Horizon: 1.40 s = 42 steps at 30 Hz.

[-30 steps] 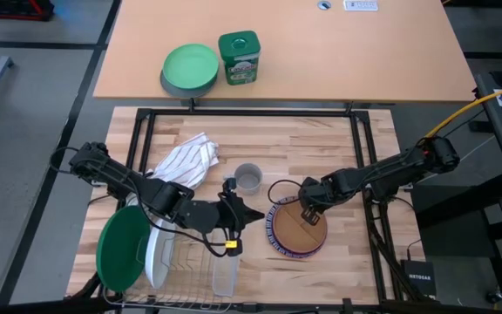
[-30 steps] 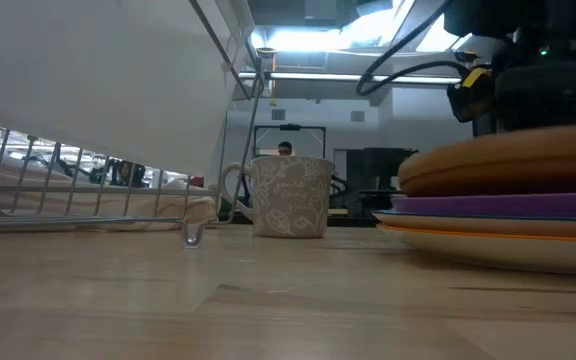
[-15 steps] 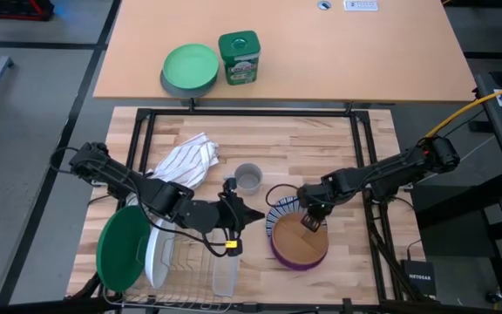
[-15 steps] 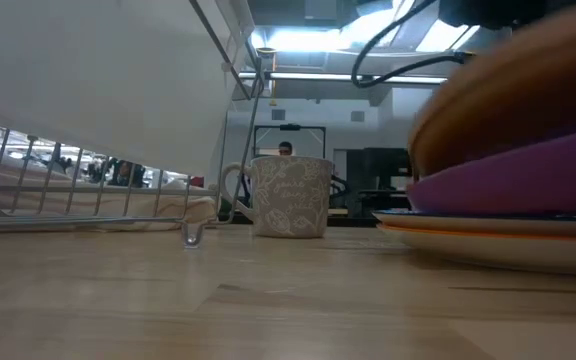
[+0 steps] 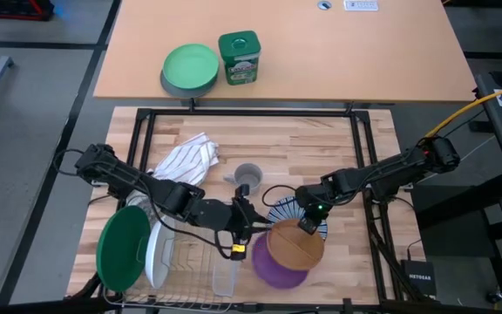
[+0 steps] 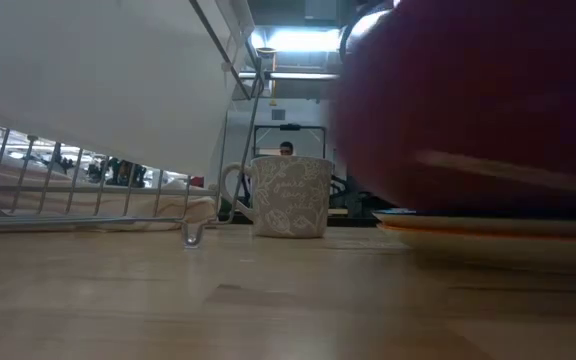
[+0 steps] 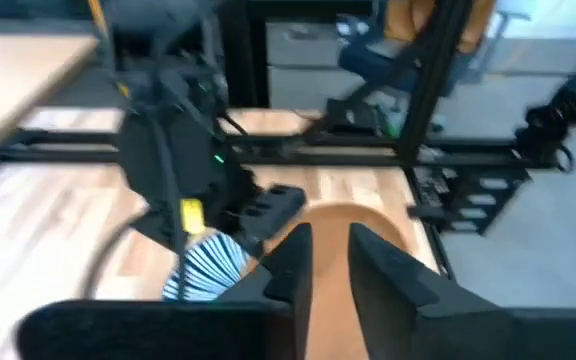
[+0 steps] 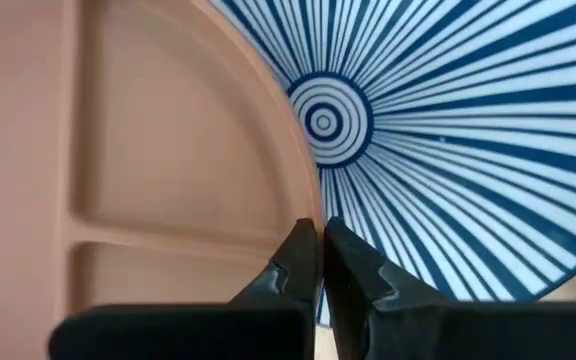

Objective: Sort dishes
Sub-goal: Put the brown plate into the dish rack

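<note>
My right gripper (image 5: 307, 224) is clenched on the brown plate (image 5: 296, 244); the left gripper (image 5: 253, 237), seemingly parted, must take its near rim.

brown plate (image 5: 295, 245) lifted, left claw (image 5: 249, 228) approached
</note>
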### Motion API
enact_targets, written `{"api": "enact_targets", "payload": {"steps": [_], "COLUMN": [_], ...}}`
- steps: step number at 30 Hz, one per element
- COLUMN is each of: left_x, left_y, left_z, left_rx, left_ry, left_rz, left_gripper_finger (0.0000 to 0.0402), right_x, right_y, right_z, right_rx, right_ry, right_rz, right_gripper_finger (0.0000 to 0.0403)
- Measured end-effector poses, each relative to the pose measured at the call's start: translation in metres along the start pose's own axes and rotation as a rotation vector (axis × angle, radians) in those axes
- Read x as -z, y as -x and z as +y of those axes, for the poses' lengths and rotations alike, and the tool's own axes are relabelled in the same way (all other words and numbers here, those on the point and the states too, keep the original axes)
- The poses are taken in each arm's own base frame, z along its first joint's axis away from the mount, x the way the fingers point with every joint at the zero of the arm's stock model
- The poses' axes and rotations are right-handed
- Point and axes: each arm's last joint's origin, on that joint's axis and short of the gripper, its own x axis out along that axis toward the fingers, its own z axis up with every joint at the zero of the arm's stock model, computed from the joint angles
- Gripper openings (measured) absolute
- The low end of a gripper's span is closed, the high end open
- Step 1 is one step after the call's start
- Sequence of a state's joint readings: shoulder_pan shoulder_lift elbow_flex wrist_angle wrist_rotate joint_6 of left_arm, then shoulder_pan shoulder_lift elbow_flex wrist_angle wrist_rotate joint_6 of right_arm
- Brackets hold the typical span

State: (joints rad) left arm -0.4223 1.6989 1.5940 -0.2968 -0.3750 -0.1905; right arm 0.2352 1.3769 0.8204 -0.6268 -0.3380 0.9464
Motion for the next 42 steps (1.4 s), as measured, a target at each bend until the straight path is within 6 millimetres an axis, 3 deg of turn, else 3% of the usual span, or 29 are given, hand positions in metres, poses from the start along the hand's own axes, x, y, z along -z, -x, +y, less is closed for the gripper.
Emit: {"api": "enact_targets", "payload": {"steps": [7,16,32,42], "left_x": [0.013,0.017,0.020,0.019], "left_y": [-0.018,-0.023,-0.015,-0.011], "left_z": [-0.003,-0.004,-0.026,-0.035], "left_rx": [0.179,0.213,0.281,0.306], "left_ry": [-0.073,-0.202,-0.203,-0.201], "left_rz": [0.077,0.080,0.082,0.057], "left_gripper_finger": [0.0107,0.0097,0.0100,0.0100], "right_x": [-0.001,-0.002,-0.012,-0.014], "right_y": [0.000,0.000,0.008,0.010], "right_z": [-0.001,0.001,0.035,0.039], "right_rx": [0.010,-0.013,-0.450,-0.497], "right_ry": [-0.007,-0.046,-0.071,-0.084], "right_rz": [-0.013,-0.014,0.084,0.090], "right_gripper_finger": [0.0011,0.0011,0.0011,0.0011]}}
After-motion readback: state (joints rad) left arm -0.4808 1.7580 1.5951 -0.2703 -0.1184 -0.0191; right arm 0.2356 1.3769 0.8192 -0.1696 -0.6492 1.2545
